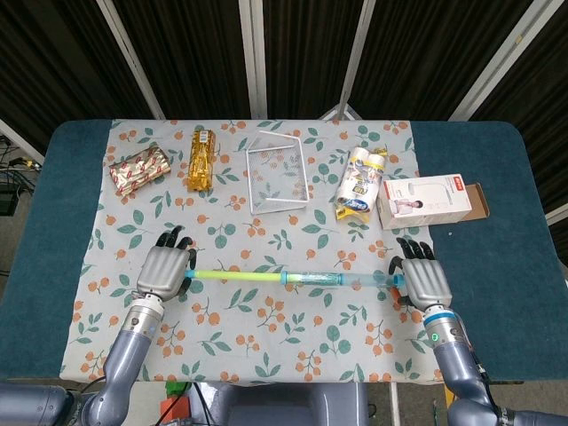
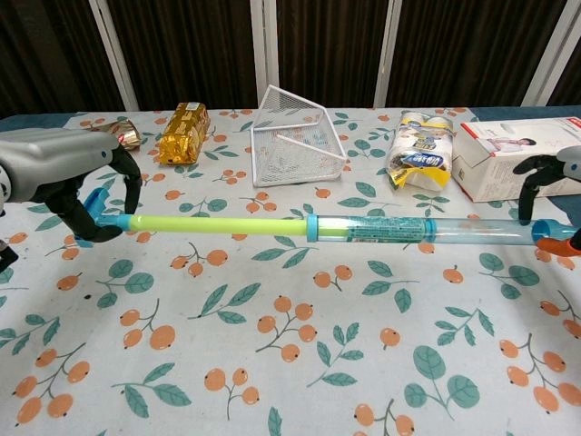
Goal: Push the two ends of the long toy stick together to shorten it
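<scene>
The left hand (image 1: 165,271) and right hand (image 1: 422,281) each cup one end of the toy stick (image 1: 293,279) held above the middle of the table. The shortening is midway; next, squeeze straight inward.

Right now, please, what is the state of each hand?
Left hand: holds the yellow-green end of the toy stick.
Right hand: holds the stick's clear blue end.

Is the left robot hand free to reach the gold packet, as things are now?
Probably not yet: the left robot hand holds the yellow end of the toy stick. The cloth between it and the gold packet looks bare.
</scene>
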{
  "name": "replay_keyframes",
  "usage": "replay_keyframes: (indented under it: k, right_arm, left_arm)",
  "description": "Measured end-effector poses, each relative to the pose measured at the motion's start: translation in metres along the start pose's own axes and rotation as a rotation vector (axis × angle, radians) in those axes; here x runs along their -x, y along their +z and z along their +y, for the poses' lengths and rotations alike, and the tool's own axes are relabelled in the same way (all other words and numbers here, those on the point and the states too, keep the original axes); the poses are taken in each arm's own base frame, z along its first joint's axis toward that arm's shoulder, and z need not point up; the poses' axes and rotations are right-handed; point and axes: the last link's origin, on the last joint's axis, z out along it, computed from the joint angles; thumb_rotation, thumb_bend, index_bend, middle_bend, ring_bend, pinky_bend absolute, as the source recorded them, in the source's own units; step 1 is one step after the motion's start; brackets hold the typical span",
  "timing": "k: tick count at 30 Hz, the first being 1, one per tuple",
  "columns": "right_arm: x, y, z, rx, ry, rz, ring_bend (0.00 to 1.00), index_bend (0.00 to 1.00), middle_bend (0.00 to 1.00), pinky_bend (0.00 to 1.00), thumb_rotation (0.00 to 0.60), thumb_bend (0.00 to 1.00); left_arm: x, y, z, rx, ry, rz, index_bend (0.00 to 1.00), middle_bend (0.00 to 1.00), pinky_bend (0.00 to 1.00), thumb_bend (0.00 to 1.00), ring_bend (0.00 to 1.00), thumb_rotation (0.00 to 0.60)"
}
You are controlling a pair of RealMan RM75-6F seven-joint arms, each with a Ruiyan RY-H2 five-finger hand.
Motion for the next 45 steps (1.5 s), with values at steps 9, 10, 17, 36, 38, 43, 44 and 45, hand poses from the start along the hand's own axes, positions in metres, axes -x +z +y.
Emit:
replay_keyframes:
  k: [9, 10, 17, 36, 38, 43, 44, 45]
  right_arm:
    - [-0.003, -0.008, -0.022, -0.059, 0.011, -0.003, 0.00, 0.67, 0.09, 0.00, 0.600, 0.40]
    - [-0.003, -0.009, -0.024, -0.065, 0.013, -0.005, 0.00, 0.67, 0.09, 0.00, 0.600, 0.40]
    - [0.000, -0.013, -0.036, -0.097, 0.011, -0.014, 0.00, 0.67, 0.09, 0.00, 0.600, 0.40]
    - [0.000, -0.012, -0.045, -0.095, 0.031, -0.015, 0.00, 0.67, 0.10, 0.00, 0.600, 0.40]
    - [0.000, -0.013, -0.045, -0.094, 0.033, -0.016, 0.00, 0.67, 0.10, 0.00, 0.600, 0.40]
    - [0.002, -0.013, -0.045, -0.092, 0.049, -0.021, 0.00, 0.67, 0.10, 0.00, 0.600, 0.40]
    - [0.002, -0.013, -0.045, -0.091, 0.049, -0.022, 0.00, 0.67, 0.10, 0.00, 0.600, 0.40]
    - [0.002, -0.013, -0.045, -0.091, 0.048, -0.023, 0.00, 0.67, 0.10, 0.00, 0.600, 0.40]
  left_arm:
    - [0.000, 0.001, 0.014, 0.019, -0.001, 0.009, 0.59, 0.21, 0.13, 0.49, 0.02, 0.600]
    - [0.000, 0.001, 0.016, 0.022, -0.004, 0.011, 0.59, 0.21, 0.13, 0.49, 0.02, 0.600]
    - [-0.001, 0.003, 0.029, 0.033, -0.016, 0.018, 0.59, 0.21, 0.13, 0.49, 0.02, 0.600]
    - [0.008, 0.003, 0.054, 0.059, -0.049, 0.005, 0.59, 0.21, 0.13, 0.49, 0.02, 0.600]
    - [0.008, 0.003, 0.056, 0.060, -0.053, 0.006, 0.59, 0.21, 0.13, 0.49, 0.02, 0.600]
    - [0.009, 0.002, 0.060, 0.064, -0.062, 0.009, 0.59, 0.21, 0.13, 0.49, 0.02, 0.600]
    - [0.009, 0.002, 0.061, 0.064, -0.064, 0.009, 0.59, 0.21, 0.13, 0.49, 0.02, 0.600]
    - [0.009, 0.002, 0.062, 0.065, -0.065, 0.009, 0.59, 0.21, 0.13, 0.49, 0.02, 0.600]
